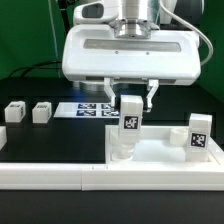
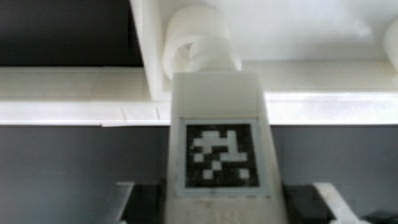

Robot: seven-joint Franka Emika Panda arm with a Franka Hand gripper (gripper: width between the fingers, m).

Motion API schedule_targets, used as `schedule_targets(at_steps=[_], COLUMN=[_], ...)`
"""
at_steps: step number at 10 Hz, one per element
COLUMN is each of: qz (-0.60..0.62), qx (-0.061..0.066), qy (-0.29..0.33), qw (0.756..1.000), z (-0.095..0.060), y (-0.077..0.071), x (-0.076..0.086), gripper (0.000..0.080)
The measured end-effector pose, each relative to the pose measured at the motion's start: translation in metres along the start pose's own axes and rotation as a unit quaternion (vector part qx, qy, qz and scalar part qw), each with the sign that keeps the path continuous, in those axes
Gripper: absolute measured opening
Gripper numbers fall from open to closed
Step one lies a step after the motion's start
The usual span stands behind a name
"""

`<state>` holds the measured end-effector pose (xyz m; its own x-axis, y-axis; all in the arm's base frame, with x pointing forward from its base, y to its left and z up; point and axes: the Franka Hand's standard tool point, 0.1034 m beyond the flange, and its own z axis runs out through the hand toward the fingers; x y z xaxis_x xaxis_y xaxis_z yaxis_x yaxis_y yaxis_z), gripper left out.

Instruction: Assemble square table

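The square table's white slab (image 1: pixel 168 152) lies low at the exterior view's right. One white leg (image 1: pixel 130 122) with a marker tag stands upright at the slab's near left corner. My gripper (image 1: pixel 130 103) comes down over the leg's top, a finger on each side, shut on it. The wrist view looks along the same leg (image 2: pixel 221 110), with my gripper (image 2: pixel 222 205) closed around its tagged end. Its rounded far end meets a white plastic band (image 2: pixel 71 95). A second leg (image 1: pixel 200 135) stands upright on the slab further right.
Two loose legs (image 1: pixel 14 111) (image 1: pixel 41 112) lie on the black table at the exterior view's left. The marker board (image 1: pixel 92 108) lies flat behind the held leg. A long white rail (image 1: pixel 60 176) runs along the front, against the slab.
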<state>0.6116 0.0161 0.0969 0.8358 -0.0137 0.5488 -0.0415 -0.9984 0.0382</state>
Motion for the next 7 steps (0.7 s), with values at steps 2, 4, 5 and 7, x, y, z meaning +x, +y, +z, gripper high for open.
schedule_targets(at_steps=[2,4,5,7], qz=[-0.001,-0.002,-0.004,-0.007], qx=[-0.001,-0.003,-0.004,-0.007], qy=[0.003,0.007,0.007,0.008], qw=[1.000,1.000,1.000,1.000], z=[0.0005,0.0010,0.0011,0.0031], y=[0.0007,0.0021,0.0041,0.0085], x=[0.0006,0.0015,0.0015,-0.0029], gripper=[0.0292,0.0292,0.0292,0.0292])
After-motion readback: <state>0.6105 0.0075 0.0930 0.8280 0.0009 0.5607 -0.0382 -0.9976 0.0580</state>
